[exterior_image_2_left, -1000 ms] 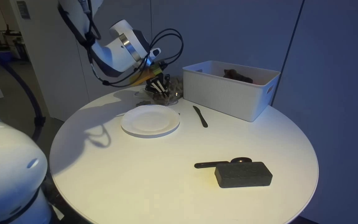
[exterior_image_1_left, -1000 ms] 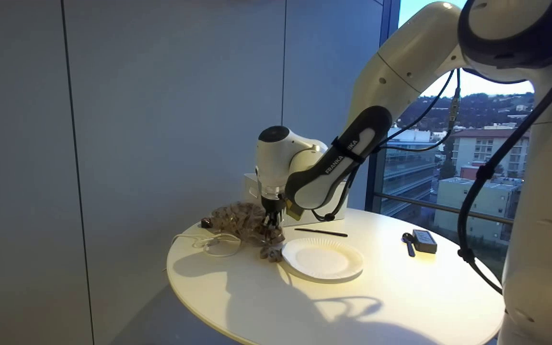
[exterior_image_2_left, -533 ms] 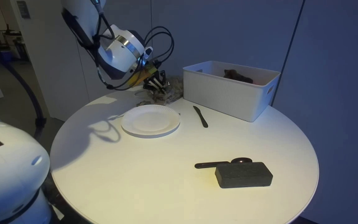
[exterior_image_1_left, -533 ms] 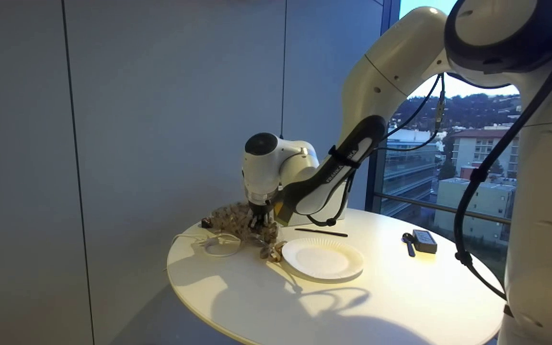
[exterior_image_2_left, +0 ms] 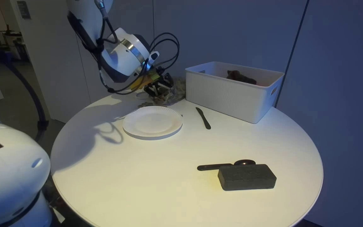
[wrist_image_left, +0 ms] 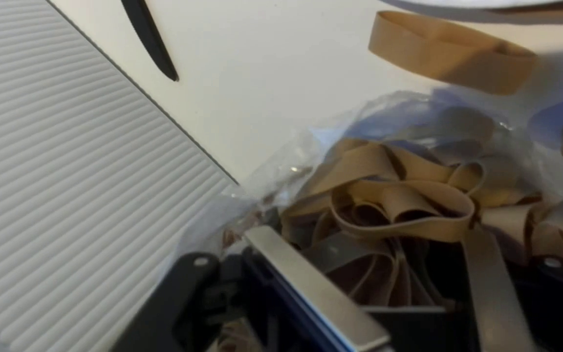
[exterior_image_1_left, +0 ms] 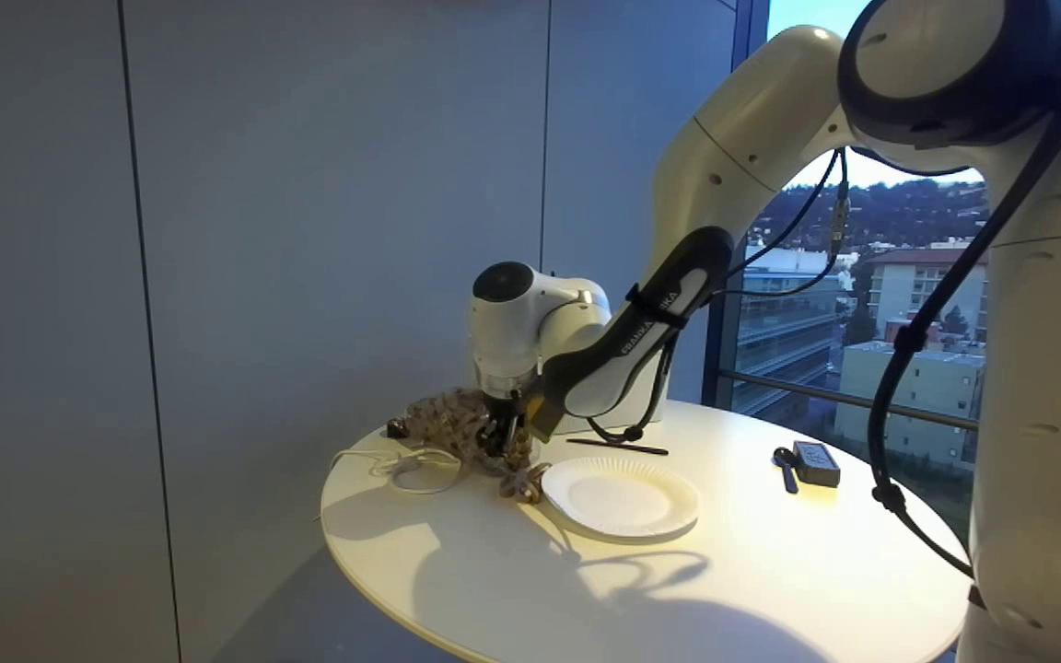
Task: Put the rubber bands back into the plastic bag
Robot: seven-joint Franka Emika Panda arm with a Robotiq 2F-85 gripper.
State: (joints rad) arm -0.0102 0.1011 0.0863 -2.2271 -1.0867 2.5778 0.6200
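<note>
The clear plastic bag (wrist_image_left: 286,164) lies on the table, full of tan rubber bands (wrist_image_left: 403,210), and shows in both exterior views. Over its near part, my gripper (wrist_image_left: 403,264) stands with its jaws spread down among the bands. One silver-edged finger (wrist_image_left: 311,288) shows at the lower left. The opposite finger is dark and partly covered by a band strip. Bands lie in the gap between the jaws, but none looks pinched. Outside the bag, a loose rubber band (wrist_image_left: 450,54) rests on the table; in an exterior view several bands (exterior_image_1_left: 521,485) sit beside the plate.
A white ribbed bin (exterior_image_2_left: 225,94) stands close beside the bag. The paper plate (exterior_image_1_left: 623,497) is near the bag's front. A black knife (exterior_image_2_left: 203,118), a spoon (exterior_image_2_left: 214,167) and a dark block (exterior_image_2_left: 247,178) lie on the table. A white cable (exterior_image_1_left: 420,460) runs by the bag.
Closed a second ago, the fingers have since spread apart. The gripper has shifted slightly left in an exterior view, staying at the bag; bands by the plate moved a little.
</note>
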